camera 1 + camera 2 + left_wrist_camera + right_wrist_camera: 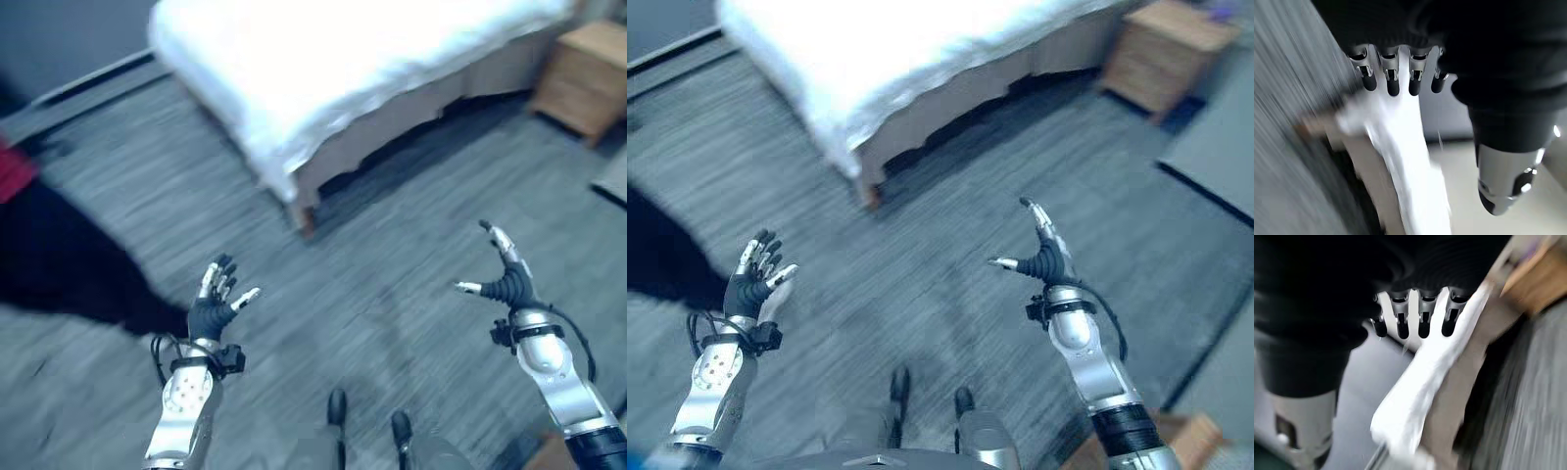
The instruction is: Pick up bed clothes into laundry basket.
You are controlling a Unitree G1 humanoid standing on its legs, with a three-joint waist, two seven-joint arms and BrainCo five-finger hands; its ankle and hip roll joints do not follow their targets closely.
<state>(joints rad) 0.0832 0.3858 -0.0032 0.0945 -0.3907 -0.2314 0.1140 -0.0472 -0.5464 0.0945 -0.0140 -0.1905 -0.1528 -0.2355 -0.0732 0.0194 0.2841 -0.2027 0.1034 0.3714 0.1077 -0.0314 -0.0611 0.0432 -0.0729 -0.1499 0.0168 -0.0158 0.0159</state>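
Hovering, apparently relaxed: left hand [217, 299], right hand [505, 274].

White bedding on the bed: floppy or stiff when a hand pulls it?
Probably floppy: the white bedding drapes softly over the bed's corner. Likely bulky, since it covers the whole top, so it may drag. Both the left hand and right hand are open, away from it.

The bed [343, 69] stands ahead on the wood-plank floor, a nightstand [583, 78] at its right.
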